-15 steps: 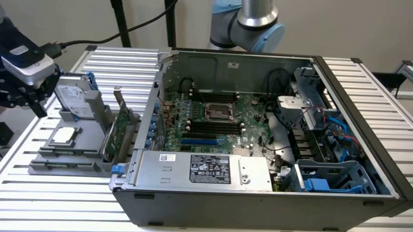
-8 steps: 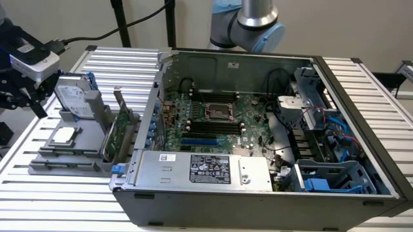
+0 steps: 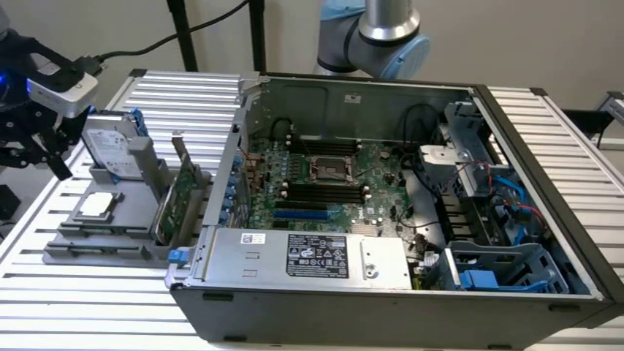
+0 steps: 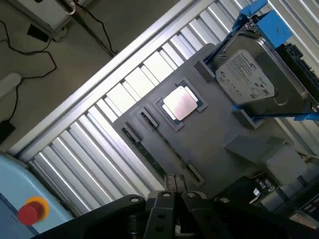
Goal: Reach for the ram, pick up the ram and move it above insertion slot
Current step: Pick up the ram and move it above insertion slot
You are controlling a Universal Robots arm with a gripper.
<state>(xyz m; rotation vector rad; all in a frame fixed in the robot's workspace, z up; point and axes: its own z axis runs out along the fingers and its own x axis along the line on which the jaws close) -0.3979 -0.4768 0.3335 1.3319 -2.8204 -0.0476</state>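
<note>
Ram: its place cannot be told for sure. A thin dark strip is lying along the narrow groove (image 4: 167,149) of the grey fixture (image 3: 93,245), just beside the processor (image 4: 180,103), and may be the stick seen edge-on.
Narrow groove: carrying clips at both ends, apparently for keeping a long thin board on edge and open to a grasp from above.
Gripper (image 4: 172,183): jaws are clenching together with nothing visible between them. It is hovering over the fixture near the groove and apart from it, at 10 o'clock from the fixture in the exterior view.
Grey fixture: sitting on the slatted table (image 3: 58,307) at 9 o'clock from the computer case (image 3: 390,314), giving each part its own seat.
Processor: lying flat in a square recess.
Hard drive (image 4: 249,82): standing on edge in blue clips, at 12 o'clock from the processor in the exterior view.
Expansion card (image 3: 180,197): standing on edge on the fixture's 3 o'clock side.
Insertion slots (image 3: 322,191): black rows flanking the socket at 12 and 6 o'clock.
Computer case: lying on its side with the panel off, so the board is facing upward.
</note>
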